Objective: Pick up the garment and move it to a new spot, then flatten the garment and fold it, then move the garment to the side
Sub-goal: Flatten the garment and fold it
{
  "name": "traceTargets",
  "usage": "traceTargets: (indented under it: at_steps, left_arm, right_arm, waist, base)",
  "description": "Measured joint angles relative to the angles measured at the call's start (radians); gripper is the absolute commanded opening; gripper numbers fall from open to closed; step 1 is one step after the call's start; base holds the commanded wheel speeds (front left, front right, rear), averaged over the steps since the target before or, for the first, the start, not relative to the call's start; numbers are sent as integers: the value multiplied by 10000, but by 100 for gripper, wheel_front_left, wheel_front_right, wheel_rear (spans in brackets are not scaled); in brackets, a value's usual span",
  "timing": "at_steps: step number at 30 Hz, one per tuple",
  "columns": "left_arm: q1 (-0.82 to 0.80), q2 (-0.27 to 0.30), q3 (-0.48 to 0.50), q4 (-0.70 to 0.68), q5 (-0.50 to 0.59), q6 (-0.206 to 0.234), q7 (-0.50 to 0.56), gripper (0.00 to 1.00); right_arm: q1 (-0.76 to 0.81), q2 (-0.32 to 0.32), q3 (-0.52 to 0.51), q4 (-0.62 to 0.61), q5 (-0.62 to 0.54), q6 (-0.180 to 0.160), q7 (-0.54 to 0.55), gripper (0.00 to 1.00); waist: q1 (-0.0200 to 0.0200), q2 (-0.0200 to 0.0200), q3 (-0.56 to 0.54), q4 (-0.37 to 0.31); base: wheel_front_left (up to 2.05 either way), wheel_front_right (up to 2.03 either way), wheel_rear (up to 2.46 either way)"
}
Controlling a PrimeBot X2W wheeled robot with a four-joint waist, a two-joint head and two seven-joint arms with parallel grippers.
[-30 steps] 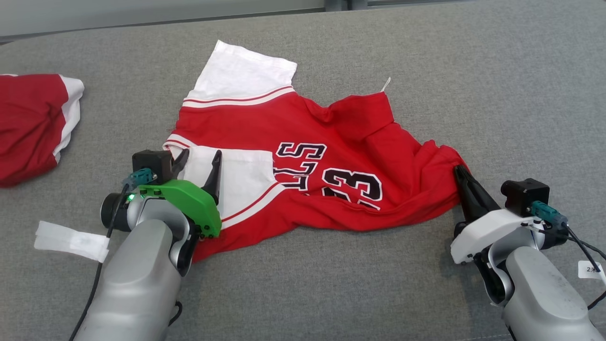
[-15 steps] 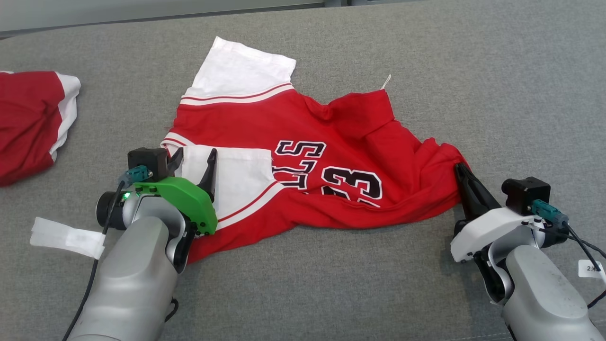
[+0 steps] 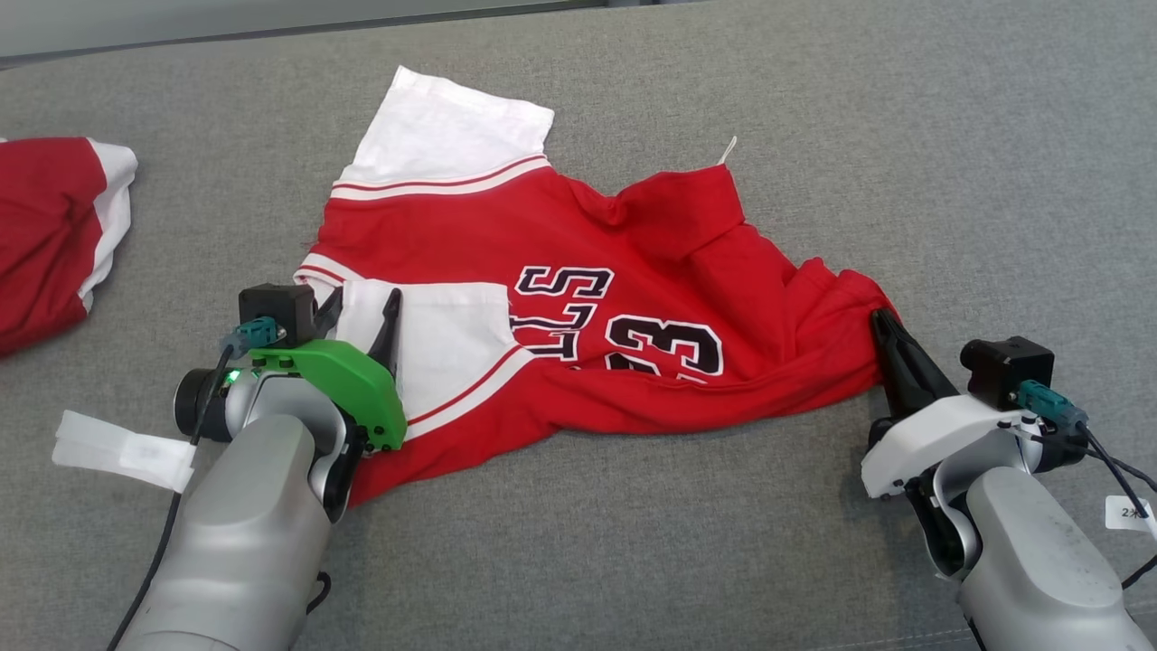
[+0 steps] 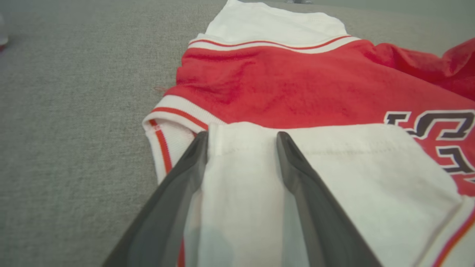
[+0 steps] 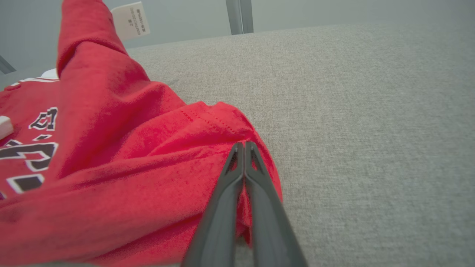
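The left arm comes in low from the bottom left, its grey forearm slanting up to a green wrist cover, and the left claw (image 3: 365, 297) lies almost flat, pointing away from the robot. Its two dark fingers (image 4: 178, 178) are spread wide and released, resting on the white sleeve (image 3: 443, 334) that is folded in over the front of the red jersey (image 3: 633, 262). A strip of that sleeve's near edge lies between them, not pinched. The right arm reaches in from the bottom right under a white wrist cover, and the right claw (image 3: 879, 318) slants up and to the left with its fingers clenched on the jersey's right-hand corner. The jersey lies rumpled in the middle of the grey cloth surface (image 3: 904, 136), stretched between the two claws, its other white sleeve (image 3: 452, 127) spread at the far side. The left wrist view shows the sleeve's stitched hem (image 4: 334, 152) just past the fingertips. The right wrist view shows the red cloth bunched around the closed tips and a white tag (image 5: 130, 20) sticking up from a raised fold. The head view takes in a second red and white garment (image 3: 45, 226) well apart at the far left and a white slip (image 3: 117, 448) beside the left arm.
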Motion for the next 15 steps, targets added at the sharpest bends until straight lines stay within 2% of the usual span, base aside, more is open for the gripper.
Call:
traceTargets:
  at_steps: [1,2,5,6,8,15]
  left_arm:
    - [-30,13,-23,65,-10,0,0,77]
    - [-65,23,-48,109,-19,0,0,50]
    - [-172,15,-132,188,-77,0,2,26]
    - [-191,13,-163,211,-109,0,2,24]
    - [-198,8,-240,219,-148,0,2,0]
    - [-196,4,-495,151,-435,0,-13,0]
  right_arm:
    - [0,8,-6,-2,-10,-2,0,0]
    - [-1,19,-8,-4,-10,0,0,0]
    - [-7,48,-6,-6,-21,0,0,0]
    - [-7,50,-6,-6,-21,0,0,0]
    - [-7,48,-15,-6,-23,-2,0,0]
    - [1,42,-142,-10,-27,0,0,0]
  waist:
    - [0,0,12,-6]
    - [0,0,27,-13]
    - [0,0,60,-42]
    - [0,0,66,-52]
    - [0,0,70,-65]
    - [0,0,17,-54]
  base:
    - [0,0,0]
    - [0,0,0]
    - [0,0,0]
    - [0,0,0]
    - [0,0,0]
    - [0,0,0]
